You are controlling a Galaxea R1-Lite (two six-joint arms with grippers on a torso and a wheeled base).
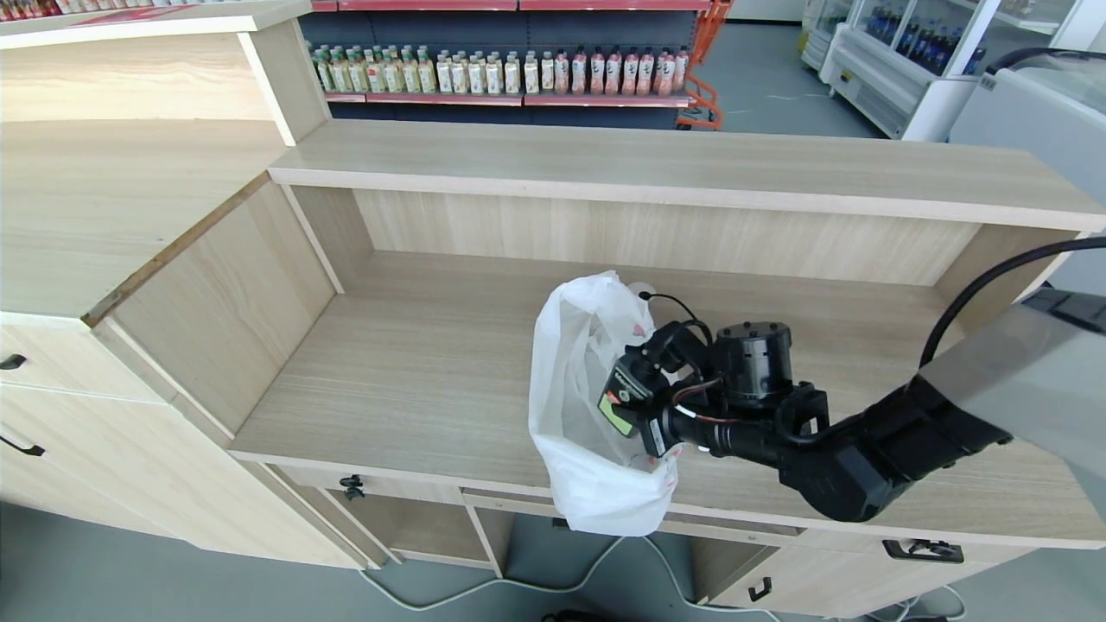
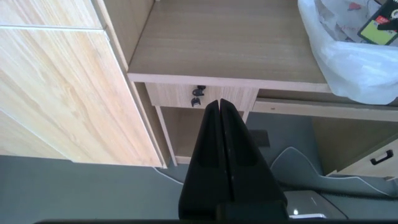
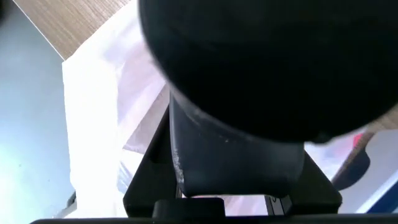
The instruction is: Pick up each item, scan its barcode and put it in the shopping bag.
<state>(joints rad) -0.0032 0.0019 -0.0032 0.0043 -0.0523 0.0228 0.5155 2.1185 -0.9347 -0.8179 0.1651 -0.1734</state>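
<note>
1. So, the white thin plastic shopping bag [image 1: 570,380] stands on the lower work surface of the light wooden counter [image 1: 415,371], at its front edge. The bag's mouth is open upward and its lower part bulges over that edge.
2. You see the R gripper [image 1: 626,404] put into the bag's mouth. The black R arm comes in from the right side, low over the counter top.
3. R claw state: partly open, most likely holding an item. In the R wrist view a big dark round shape covers the upper part. Under it the R gripper [image 3: 236,162] shows as two fingers apart with a dark item between them, w/ the bag [image 3: 93,124] wall just beside it.
4. A green-yellow label [image 1: 615,415] sits on the black body at the bag's mouth, and it shows also in the L wrist view [image 2: 379,28]. Whether it belongs to the gripper or to an item, you cannot tell.
5. L gripper [image 2: 219,106]: both fingers are pressed together, nothing between them. It hangs in front of the counter [image 2: 224,43], to the left of the bag [image 2: 360,62] and well apart from it. Near its tip is a small black handle [image 2: 198,96] on the counter front.
6. Rest: behind the counter is a red store shelf [image 1: 518,99] w/ a row of bottles [image 1: 501,73], and a glass-door cooler [image 1: 899,52] at the far right. A white cable [image 1: 484,587] lies on the grey floor [image 1: 86,570] under the counter.
</note>
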